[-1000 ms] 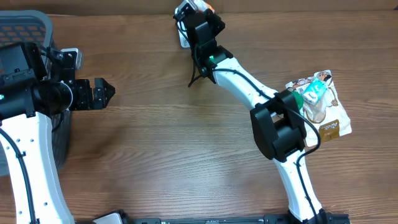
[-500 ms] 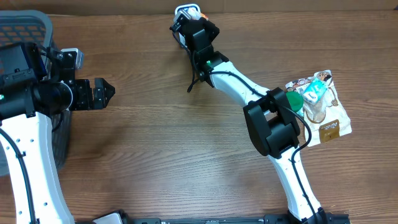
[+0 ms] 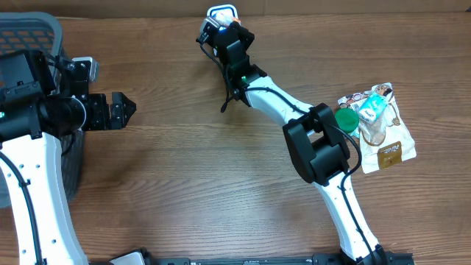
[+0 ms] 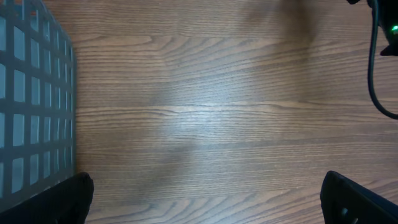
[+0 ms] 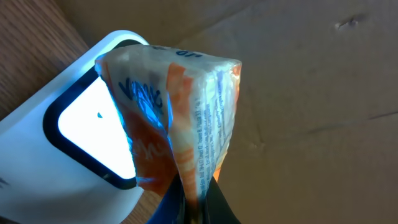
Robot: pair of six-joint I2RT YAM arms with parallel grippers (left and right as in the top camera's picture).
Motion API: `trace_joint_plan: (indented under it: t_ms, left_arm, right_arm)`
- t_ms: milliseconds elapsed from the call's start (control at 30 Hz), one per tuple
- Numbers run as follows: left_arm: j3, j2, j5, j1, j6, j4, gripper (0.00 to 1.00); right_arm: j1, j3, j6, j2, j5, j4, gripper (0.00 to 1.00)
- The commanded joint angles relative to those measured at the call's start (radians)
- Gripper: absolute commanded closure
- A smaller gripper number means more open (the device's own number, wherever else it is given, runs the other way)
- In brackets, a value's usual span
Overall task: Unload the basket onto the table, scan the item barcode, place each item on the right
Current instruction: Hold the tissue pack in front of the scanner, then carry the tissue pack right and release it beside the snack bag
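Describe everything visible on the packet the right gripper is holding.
The packet is a crinkled, glossy plastic pouch, orange and white, with blue lettering and fine print along one edge. It is folded to a ridge, and its lower end is pinched in the shut right gripper. It is held in front of the scanner, a white housing with a lit window that casts a bluish tint on it. Whether the two touch can't be told. No barcode is legible.
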Motion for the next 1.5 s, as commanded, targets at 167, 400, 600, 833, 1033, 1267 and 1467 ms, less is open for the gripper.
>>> trace_joint_plan:
  t_ms: [167, 400, 600, 833, 1033, 1267, 1467]
  left_arm:
    - [-0.002, 0.006, 0.000, 0.005, 0.015, 0.001, 0.00]
    - [-0.002, 0.006, 0.000, 0.005, 0.015, 0.000, 0.00]
    - [-0.002, 0.006, 0.000, 0.005, 0.015, 0.000, 0.00]
    - [-0.002, 0.006, 0.000, 0.005, 0.015, 0.000, 0.00]
    - [-0.002, 0.006, 0.000, 0.005, 0.015, 0.000, 0.00]
    - [-0.002, 0.006, 0.000, 0.005, 0.015, 0.000, 0.01]
    - [-0.002, 0.006, 0.000, 0.005, 0.015, 0.001, 0.00]
  right_arm:
    - [0.008, 0.007, -0.010, -0.029, 0.053, -0.015, 0.96]
    - [0.029, 0.007, 0.172, -0.192, 0.051, -0.139, 0.96]
    - [0.060, 0.007, 0.523, -0.447, 0.027, -0.491, 0.93]
    - [0.047, 0.007, 1.216, -0.794, -0.077, -1.110, 0.96]
    - [-0.082, 0.007, 1.519, -0.950, -0.126, -1.557, 0.96]
    - [-0.357, -0.084, 1.505, -0.950, -0.377, -1.696, 0.96]
    - [-0.542, -0.326, 1.504, -0.950, -0.476, -1.539, 0.96]
